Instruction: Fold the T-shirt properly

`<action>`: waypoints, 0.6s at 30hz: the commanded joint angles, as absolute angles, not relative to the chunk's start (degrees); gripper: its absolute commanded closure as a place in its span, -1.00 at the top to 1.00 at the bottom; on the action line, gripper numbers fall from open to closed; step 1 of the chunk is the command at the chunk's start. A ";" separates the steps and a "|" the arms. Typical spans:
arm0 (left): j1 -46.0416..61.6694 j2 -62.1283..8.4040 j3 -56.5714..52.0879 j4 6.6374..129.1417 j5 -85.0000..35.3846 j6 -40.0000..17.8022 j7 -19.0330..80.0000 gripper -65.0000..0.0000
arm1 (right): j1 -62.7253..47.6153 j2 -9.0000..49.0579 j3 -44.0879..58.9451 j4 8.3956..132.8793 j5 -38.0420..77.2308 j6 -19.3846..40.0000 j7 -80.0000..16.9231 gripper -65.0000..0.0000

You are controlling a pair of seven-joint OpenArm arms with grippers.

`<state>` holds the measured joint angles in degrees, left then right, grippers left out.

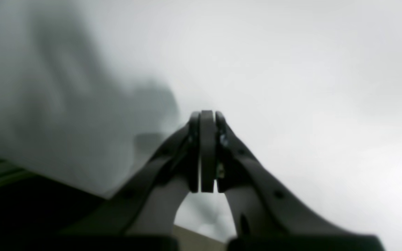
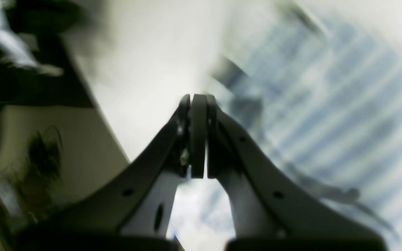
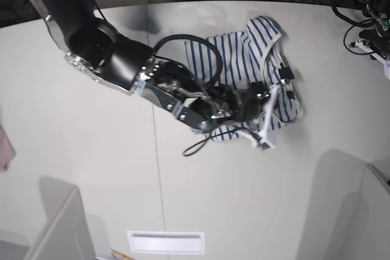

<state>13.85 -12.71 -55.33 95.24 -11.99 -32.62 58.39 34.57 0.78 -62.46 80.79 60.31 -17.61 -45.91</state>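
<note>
While the T-shirt (image 3: 244,59) lies toward the far right part of the worktop (image 3: 91,168), nothing here looks like a finished fold yet. In the base view the striped cloth lies mostly flat, one panel turned up toward the far edge and a strip of hem trailing toward the near side, with a small dark tag (image 3: 285,74) showing at its right margin. The body is a roughly flat rectangle, with fairly straight left and near edges; by my reading the job is early, with the real folds yet to be made.

The right gripper (image 3: 263,120) reaches across from the left side and sits right over the near end of the shirt. Its wrist view shows the fingers (image 2: 198,136) pressed together, stripes blurred behind them; whether a fold of cloth is pinched between them I cannot tell, since no fabric shows clearly in the seam.

The left gripper (image 1: 207,153) is partly cut off at the top right edge of the base view. Its own camera shows fingers closed flat against one another with nothing between them, above pale, blurred surface.

A pinkish cloth scrap (image 3: 5,147) lies at the left edge, well apart from the action.

What is left, as I judge it: bring the sleeves in, then fold the body over.
</note>
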 commanded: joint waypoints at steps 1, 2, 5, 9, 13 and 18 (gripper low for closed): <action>14.73 -13.93 -55.69 96.04 -13.58 -32.48 57.98 -1.00 | 35.03 1.36 -61.32 83.82 60.79 -19.03 -47.25 -1.00; 15.25 -13.93 -55.69 96.04 -15.08 -32.48 57.98 -1.00 | 34.24 2.77 -61.05 86.37 60.53 -21.58 -49.19 -1.00; 16.13 -14.99 -55.78 96.04 -17.63 -32.48 57.89 -1.00 | 29.58 5.14 -61.14 92.44 58.24 -26.42 -53.23 -1.00; 15.96 -15.16 -55.69 96.04 -17.71 -32.48 57.98 -1.00 | 22.73 5.05 -61.14 93.14 51.38 -26.68 -56.04 -1.00; 15.96 -15.08 -55.60 96.04 -17.54 -32.48 57.98 -1.00 | 18.42 2.15 -61.32 92.97 46.20 -26.59 -56.31 -1.00; 15.78 -14.99 -55.34 96.13 -17.45 -32.48 57.98 -1.00 | 18.42 -2.51 -69.14 89.80 45.49 -26.59 -55.96 -1.00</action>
<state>16.03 -13.85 -55.13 95.20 -16.99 -32.62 58.89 17.45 -1.96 -69.76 88.95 45.36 -27.03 -56.40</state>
